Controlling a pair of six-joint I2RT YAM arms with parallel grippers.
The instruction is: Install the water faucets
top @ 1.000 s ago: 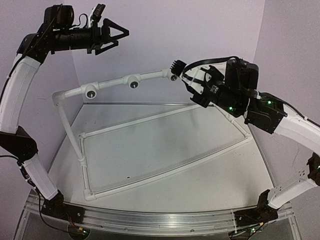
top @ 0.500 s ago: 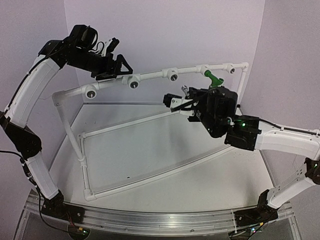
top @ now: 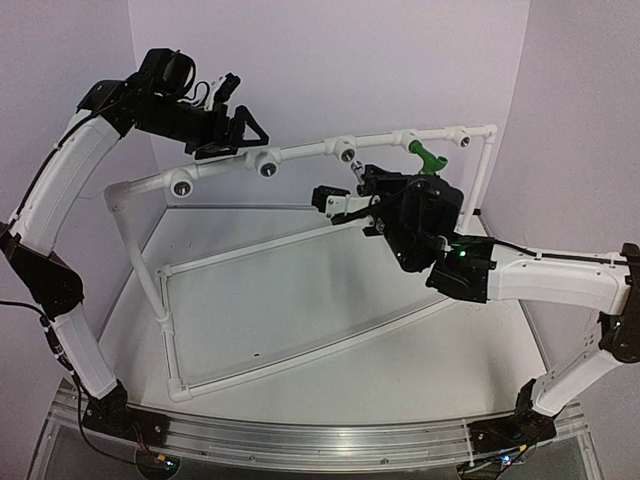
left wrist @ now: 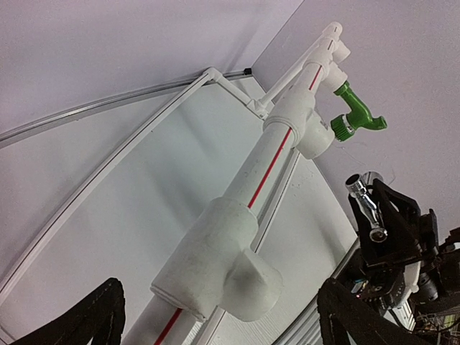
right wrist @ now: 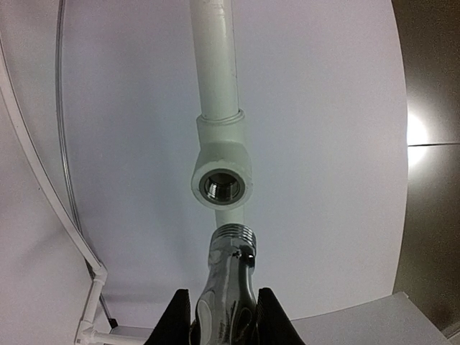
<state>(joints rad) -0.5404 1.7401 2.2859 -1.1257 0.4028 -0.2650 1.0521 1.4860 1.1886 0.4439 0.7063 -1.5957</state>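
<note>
Leftward along the rail is where my right claw (right wrist: 224, 320) has slid in the last half second, carrying the chrome faucet (right wrist: 228, 277) away from the green faucet (top: 428, 155), which already sits screwed into its own socket further right. The chrome faucet is clamped between my right fingers by its body, threaded end leading, and it now sits just below the open fitting (right wrist: 223, 183) without touching it. To do this step well, I judge I need the threads square to that dark threaded hole before I push: from my wrist view the faucet's end looks slightly low and a touch to the right of the socket's centre, so a small lift and nudge should come first, then a straight advance and a turn. Going in crooked risks cross-threading or shoving the rail (top: 300, 152) sideways. My right arm reaches in from the right, forearm stretched high over the surface (top: 350, 370), wrist tipped up at the rail. My left claw (top: 245, 132) hangs wide open and empty near the rail's left fittings, its arm arched high.
</note>
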